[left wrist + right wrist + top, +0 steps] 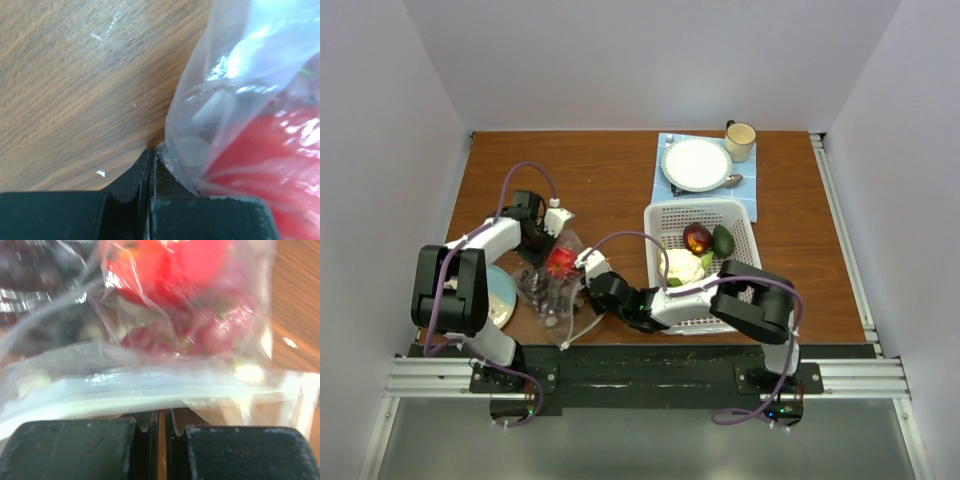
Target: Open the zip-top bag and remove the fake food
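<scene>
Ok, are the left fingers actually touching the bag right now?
Touching. In the left wrist view, the left gripper has its fingers closed, and the edge of the zip-top bag runs straight into their tips, tucked at the seam with no gap showing.

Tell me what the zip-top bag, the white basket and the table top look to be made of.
The zip-top bag: thin clear plastic film, glossy; it crinkles, glints, and red shows through. The white basket: apparently moulded plastic, matt, with a grid of holes. The table top: brown wood grain, satin sheen; solid wood or laminate cannot be told.
</scene>
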Robot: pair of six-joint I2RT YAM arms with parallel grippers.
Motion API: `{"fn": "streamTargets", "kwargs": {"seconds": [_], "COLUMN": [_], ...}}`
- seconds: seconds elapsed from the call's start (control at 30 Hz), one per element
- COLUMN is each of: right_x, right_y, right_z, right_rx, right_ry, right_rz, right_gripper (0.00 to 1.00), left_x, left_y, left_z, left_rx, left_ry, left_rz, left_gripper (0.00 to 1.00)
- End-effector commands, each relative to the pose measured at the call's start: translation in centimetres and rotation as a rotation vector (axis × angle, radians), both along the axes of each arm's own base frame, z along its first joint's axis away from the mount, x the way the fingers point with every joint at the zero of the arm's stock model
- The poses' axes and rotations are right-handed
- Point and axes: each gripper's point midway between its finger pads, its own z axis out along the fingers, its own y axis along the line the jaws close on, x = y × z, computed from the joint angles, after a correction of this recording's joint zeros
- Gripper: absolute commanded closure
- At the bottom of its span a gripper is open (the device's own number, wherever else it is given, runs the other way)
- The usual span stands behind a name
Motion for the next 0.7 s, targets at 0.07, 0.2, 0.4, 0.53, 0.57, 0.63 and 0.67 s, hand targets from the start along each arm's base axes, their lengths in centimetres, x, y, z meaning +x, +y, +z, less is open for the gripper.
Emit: {"fn": "streamTargets", "kwargs": {"seconds": [0.07,0.2,0.4,0.53,0.57,0.63,0.67], "right_x": [-0.6,-0.9,-1.4,-0.5,-0.2,0.7,1.7], "right_y": [-3.8,-4.8,-8.0,-11.8,-12.7,-14.9,-16.4], "right_z": [3.3,6.7,9.6,12.9,13.3,14.3,15.4], "right_rx": [0.013,0.063,0.023,0.018,0.013,0.007,0.030], "right_ry": [-0.012,-0.032,-0.050,-0.117,-0.130,-0.155,-0.165], "right_rz": [-0.056,-0.058,-0.078,-0.189,-0.217,-0.294,-0.345], "right_gripper": [1.00,1.00,1.00,1.00,1.00,1.00,1.00], "left_x": [1.6,3.5,5.0,4.9,5.0,4.7,4.6], "left_y": [2.7,4.6,4.9,4.7,4.7,4.6,4.6], "left_z": [-0.3,0.3,0.9,0.8,0.9,0.7,0.7], "left_rx": [0.044,0.060,0.055,0.041,0.040,0.038,0.036], "left_ry": [0.000,-0.031,-0.056,-0.053,-0.060,-0.054,-0.054], "left_rz": [0.055,0.112,0.136,0.138,0.138,0.137,0.138], "left_gripper": [1.00,1.00,1.00,1.00,1.00,1.00,1.00]}}
